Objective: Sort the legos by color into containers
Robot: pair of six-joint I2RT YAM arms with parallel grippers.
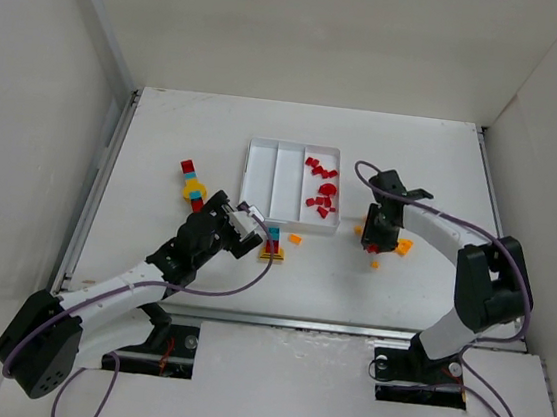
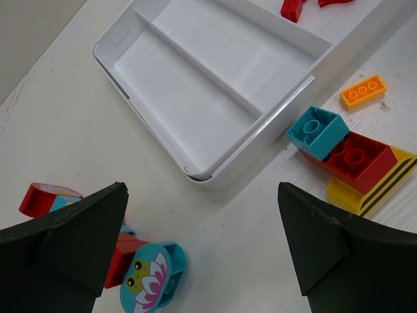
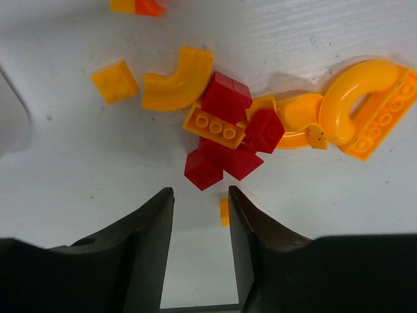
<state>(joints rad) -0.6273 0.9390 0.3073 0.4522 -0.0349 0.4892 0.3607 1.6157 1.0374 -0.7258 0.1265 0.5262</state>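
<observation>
While the right gripper point(image 3: 200, 194) hovers with narrowed jaws, grasping nothing, over a heap of legos point(image 3: 225, 153) right of the tray point(image 1: 260, 178), one red brick point(image 3: 202, 171) is best pinched squarely, so that the glossy orange curves point(image 3: 177, 81) beside it are not dragged along. Red pieces point(image 1: 322, 188) are gathered in the tray's right compartment. The left gripper point(image 2: 202, 189) is spread wide, empty, beside a teal, red and yellow clump point(image 2: 348, 156).
</observation>
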